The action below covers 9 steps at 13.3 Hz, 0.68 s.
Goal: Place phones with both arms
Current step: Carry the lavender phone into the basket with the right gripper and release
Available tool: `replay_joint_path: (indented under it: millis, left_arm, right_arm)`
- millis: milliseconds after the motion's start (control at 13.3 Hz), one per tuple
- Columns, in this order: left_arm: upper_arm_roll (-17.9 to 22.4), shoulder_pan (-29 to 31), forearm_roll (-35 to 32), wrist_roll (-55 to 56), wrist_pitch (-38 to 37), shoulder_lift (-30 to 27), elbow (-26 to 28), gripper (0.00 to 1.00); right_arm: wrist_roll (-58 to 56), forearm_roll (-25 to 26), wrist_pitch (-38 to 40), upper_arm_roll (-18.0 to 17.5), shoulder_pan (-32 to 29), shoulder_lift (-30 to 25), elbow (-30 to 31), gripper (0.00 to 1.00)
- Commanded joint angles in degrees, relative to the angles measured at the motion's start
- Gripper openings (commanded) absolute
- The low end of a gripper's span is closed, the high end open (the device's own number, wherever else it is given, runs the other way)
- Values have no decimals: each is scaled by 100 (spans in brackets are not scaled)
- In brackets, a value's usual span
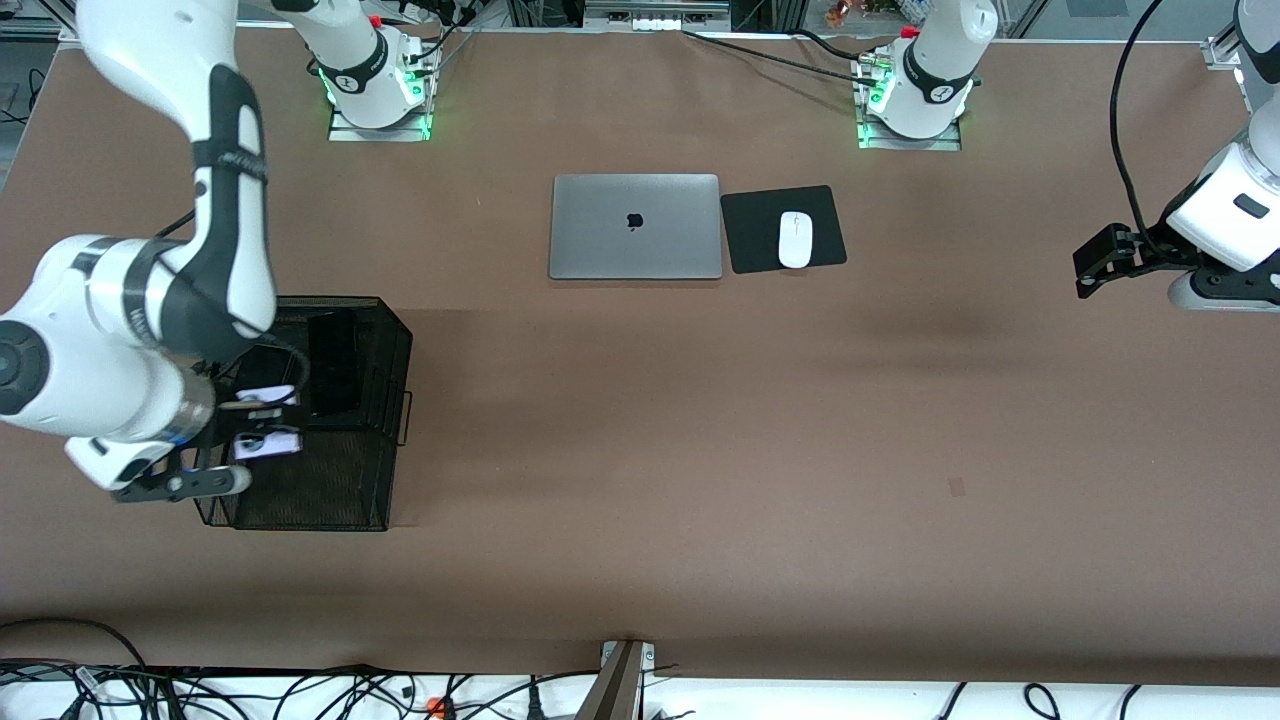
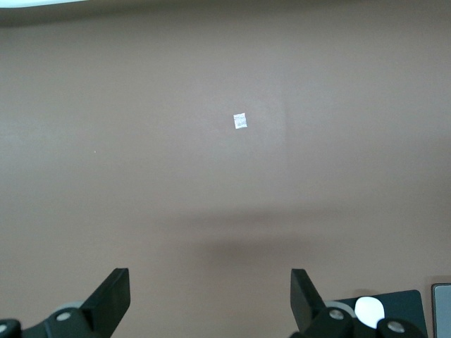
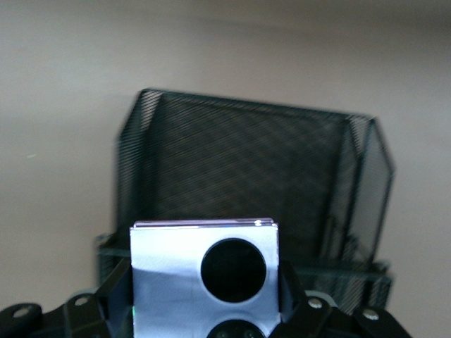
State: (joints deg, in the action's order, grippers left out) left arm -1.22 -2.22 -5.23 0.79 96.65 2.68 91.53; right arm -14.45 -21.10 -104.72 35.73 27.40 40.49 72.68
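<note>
My right gripper (image 1: 262,420) is shut on the lavender phone (image 1: 268,444) and holds it over the black mesh basket (image 1: 385,350) at the right arm's end of the table. In the right wrist view the lavender phone (image 3: 169,271) sits between my fingers (image 3: 116,282), its two black circles showing, with the basket (image 3: 246,162) just past it. A long slim black slab (image 1: 335,360) lies in the basket. A small dark shape (image 1: 265,365) beside it may be the small black phone. My left gripper (image 1: 1100,262) hangs open and empty above the table at the left arm's end and waits (image 2: 210,303).
A closed silver laptop (image 1: 635,226) lies mid-table near the bases, with a white mouse (image 1: 795,239) on a black pad (image 1: 830,215) beside it. In the left wrist view the mouse (image 2: 368,310) and a small white tag (image 2: 240,121) on the table show.
</note>
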Motion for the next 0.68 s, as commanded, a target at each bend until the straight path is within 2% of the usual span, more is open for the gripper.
replay_joint_path:
  millis: [0, 75, 300, 601]
  left_arm:
    - [-63, -15, 92, -44, -76, 66, -170, 100]
    - [-54, -7, 92, -52, -67, 66, -170, 100]
    - [-54, -7, 83, -52, -76, 66, -170, 100]
    - [-54, -7, 83, -52, -93, 57, -170, 100]
  right_arm:
    - [-225, -218, -469, -118, -261, 502, -70, 0]
    - [-312, -446, -549, -118, -305, 669, -61, 0]
    - [-523, -711, -856, -136, -402, 1057, -34, 0]
    - [-533, -764, -1059, -215, -411, 1198, -34, 0]
